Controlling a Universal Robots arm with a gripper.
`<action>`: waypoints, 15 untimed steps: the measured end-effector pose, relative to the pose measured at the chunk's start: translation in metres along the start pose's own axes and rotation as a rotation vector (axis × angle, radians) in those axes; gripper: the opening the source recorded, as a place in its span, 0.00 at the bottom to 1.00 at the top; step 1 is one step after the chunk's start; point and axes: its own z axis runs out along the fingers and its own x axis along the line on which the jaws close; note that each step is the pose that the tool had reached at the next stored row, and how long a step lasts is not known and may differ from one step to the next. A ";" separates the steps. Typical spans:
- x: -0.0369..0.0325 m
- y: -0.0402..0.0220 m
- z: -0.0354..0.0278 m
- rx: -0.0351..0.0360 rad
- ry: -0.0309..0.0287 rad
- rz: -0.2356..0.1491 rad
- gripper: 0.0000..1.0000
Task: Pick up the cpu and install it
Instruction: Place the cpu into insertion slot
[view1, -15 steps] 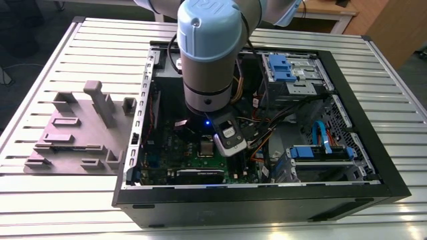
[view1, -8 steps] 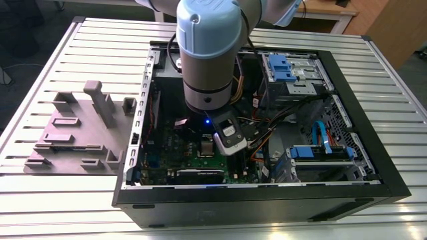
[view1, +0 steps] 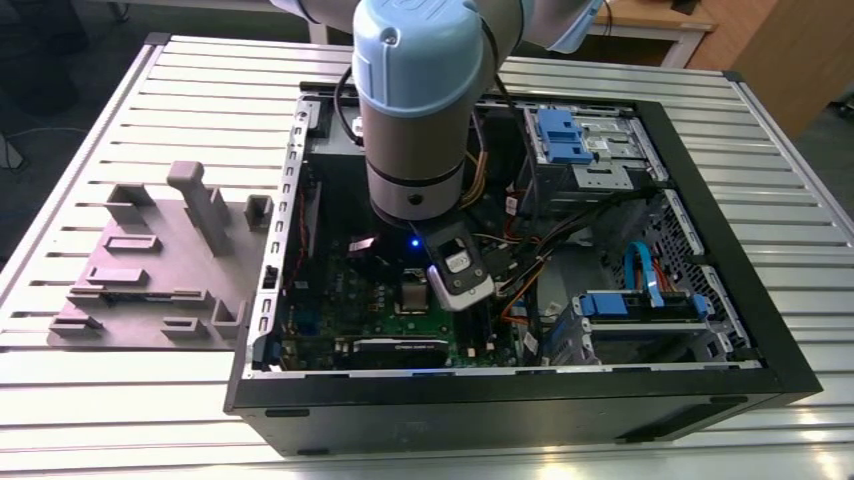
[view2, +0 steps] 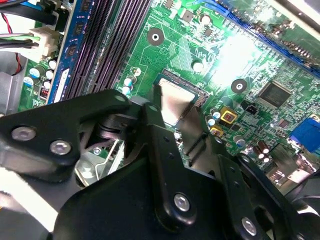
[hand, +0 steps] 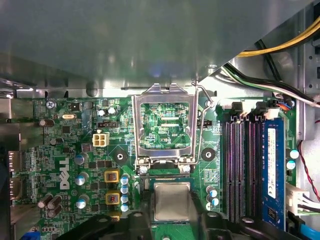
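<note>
At the grey fixture's three o'clock in the exterior view, the end effector clamped the cpu level over its socket.

Cpu: silvery-grey top, pale rim.
Motherboard: green, fine paler tracing, white lettering.
Socket frame: bright silver.
Memory stick: blue.
Memory slots: black.
Cable: yellow.
Gripper: black, silver screw heads.
Arm: pale blue over grey.
Computer case: black.
Drive brackets: blue.
Table: off-white, ribbed in parallel slats.
Plastic blocks: dull grey.
</note>
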 end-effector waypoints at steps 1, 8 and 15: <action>0.0000 0.0000 0.0000 0.0000 0.0000 0.000 0.39; 0.0002 0.0005 0.0046 0.0000 0.0000 0.000 0.45; 0.0003 0.0008 0.0056 0.0014 0.0000 0.000 0.45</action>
